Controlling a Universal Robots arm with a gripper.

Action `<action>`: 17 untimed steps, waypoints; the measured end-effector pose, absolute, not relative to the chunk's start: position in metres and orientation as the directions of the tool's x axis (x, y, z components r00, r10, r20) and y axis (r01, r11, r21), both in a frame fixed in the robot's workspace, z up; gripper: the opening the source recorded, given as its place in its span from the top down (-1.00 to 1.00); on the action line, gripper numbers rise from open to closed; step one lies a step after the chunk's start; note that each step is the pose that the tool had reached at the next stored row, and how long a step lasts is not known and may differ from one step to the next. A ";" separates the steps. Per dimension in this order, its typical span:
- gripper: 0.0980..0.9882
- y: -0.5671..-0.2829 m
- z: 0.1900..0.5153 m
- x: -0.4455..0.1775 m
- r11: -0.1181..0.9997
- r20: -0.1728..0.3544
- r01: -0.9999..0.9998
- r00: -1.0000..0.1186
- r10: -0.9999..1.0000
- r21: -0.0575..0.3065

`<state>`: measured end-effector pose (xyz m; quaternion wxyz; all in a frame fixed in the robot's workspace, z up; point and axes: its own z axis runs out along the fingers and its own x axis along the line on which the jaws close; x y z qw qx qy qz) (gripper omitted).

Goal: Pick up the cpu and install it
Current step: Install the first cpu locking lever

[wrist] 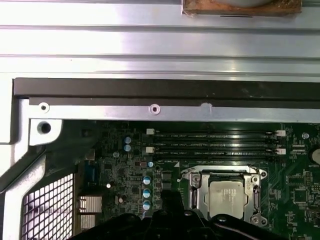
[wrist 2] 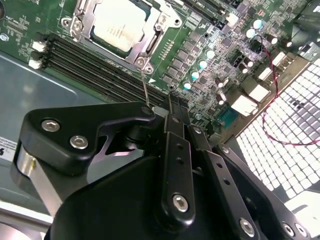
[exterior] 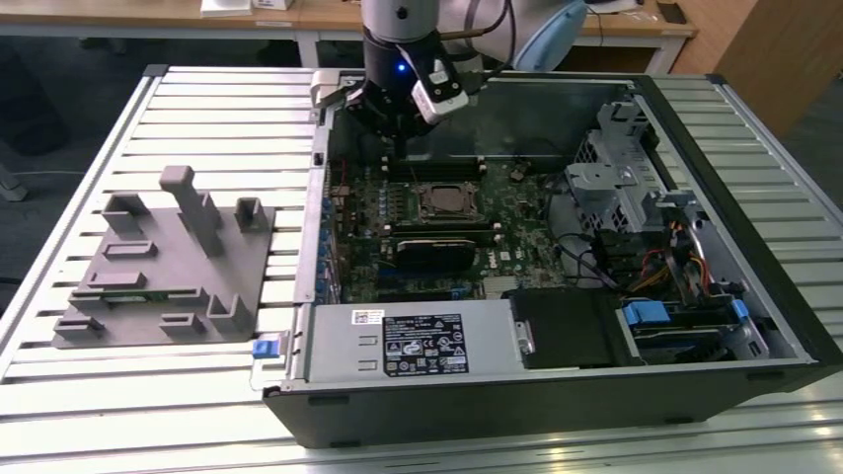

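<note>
The cpu (exterior: 445,200), a small square chip with a silvery top, lies in the metal-framed socket on the green motherboard inside the open computer case (exterior: 737,178). Both wrist views show the cpu (wrist 2: 120,25) (wrist: 226,196) seated within the socket frame. My gripper (exterior: 395,141) hovers above the board just beyond the socket, near the case's far wall. In the second wrist view its black fingers meet at the gripper tip (wrist 2: 167,104), shut with nothing between them. A thin socket lever (wrist 2: 145,90) rises from the socket's corner up to the fingertips.
Memory slots (wrist: 215,142) run between the socket and the case's far wall. A power supply (exterior: 421,341) and drive cages (exterior: 633,188) fill the case's near and right sides. A grey parts fixture (exterior: 158,267) stands on the slatted table at the exterior view's left.
</note>
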<state>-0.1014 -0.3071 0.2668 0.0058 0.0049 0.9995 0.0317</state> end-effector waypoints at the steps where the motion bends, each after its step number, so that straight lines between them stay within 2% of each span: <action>1: 0.98 -0.307 0.266 -0.102 0.998 -0.011 0.009 -1.000 0.010 0.063; 17: 0.98 -0.294 0.258 -0.104 0.998 -0.011 0.009 -1.000 0.010 0.063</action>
